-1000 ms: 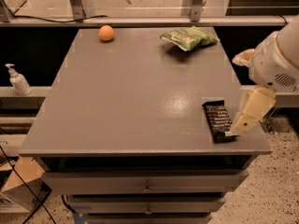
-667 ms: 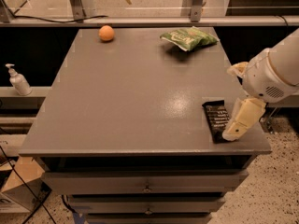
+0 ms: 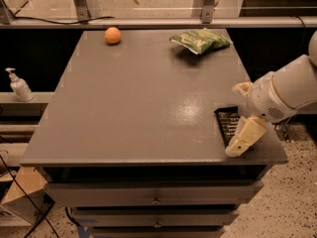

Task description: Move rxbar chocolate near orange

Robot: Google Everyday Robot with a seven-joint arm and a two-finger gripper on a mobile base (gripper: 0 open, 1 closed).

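The rxbar chocolate (image 3: 228, 123) is a flat black bar lying near the table's front right corner, partly covered by my arm. The orange (image 3: 113, 35) sits at the far left of the grey table (image 3: 143, 98). My gripper (image 3: 241, 139) hangs from the white arm at the right, right over the near end of the bar, its cream fingers pointing down toward the front edge. The orange is far from the bar, across the table.
A crinkly green snack bag (image 3: 200, 40) lies at the far right of the table. A soap dispenser (image 3: 20, 86) stands on a ledge to the left. Drawers sit under the tabletop. A metal rail runs behind the table.
My arm has moved left and lower, bringing the gripper from beside the bar to over its near end. The bar, orange and bag have not moved.
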